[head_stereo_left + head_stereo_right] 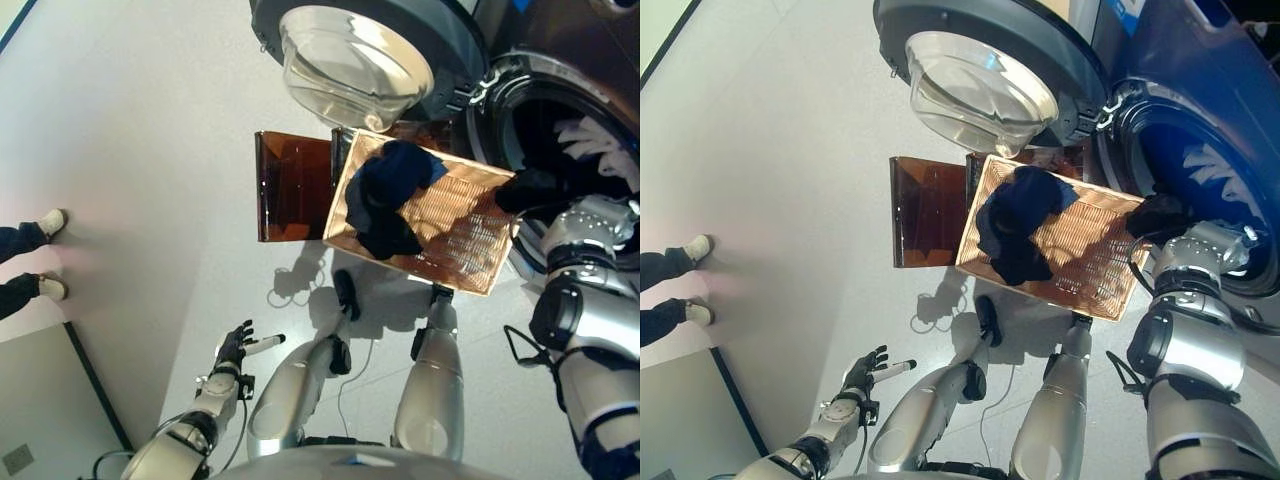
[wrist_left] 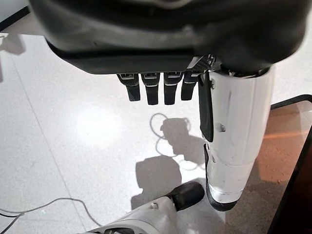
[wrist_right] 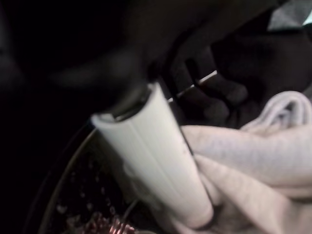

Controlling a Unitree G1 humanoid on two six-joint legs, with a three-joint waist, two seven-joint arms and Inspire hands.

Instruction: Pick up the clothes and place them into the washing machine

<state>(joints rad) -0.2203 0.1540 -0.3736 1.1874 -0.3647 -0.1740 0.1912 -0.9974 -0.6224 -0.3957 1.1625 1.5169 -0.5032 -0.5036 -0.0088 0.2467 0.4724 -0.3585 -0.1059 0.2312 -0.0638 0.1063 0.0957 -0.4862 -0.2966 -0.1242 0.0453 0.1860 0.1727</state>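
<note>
A woven copper basket (image 1: pixel 460 225) stands on a low brown see-through table before the washing machine (image 1: pixel 1200 90) and holds dark blue clothes (image 1: pixel 390 190). The drum's opening (image 1: pixel 545 120) is at the upper right, with white cloth (image 1: pixel 600 140) lying inside. My right hand (image 1: pixel 530 190) is at the drum's rim, over the basket's far corner. Its fingers (image 3: pixel 214 100) are curled on cream cloth, and its white thumb (image 3: pixel 161 161) rests on it too (image 3: pixel 253 161). My left hand (image 1: pixel 235 345) hangs open at the lower left, fingers (image 2: pixel 156 90) straight, holding nothing.
The washer's round glass door (image 1: pixel 350 60) swings open over the basket's far side. Part of a brown see-through table shows to the left of the basket. A person's legs in white shoes (image 1: pixel 45 225) stand at the left edge.
</note>
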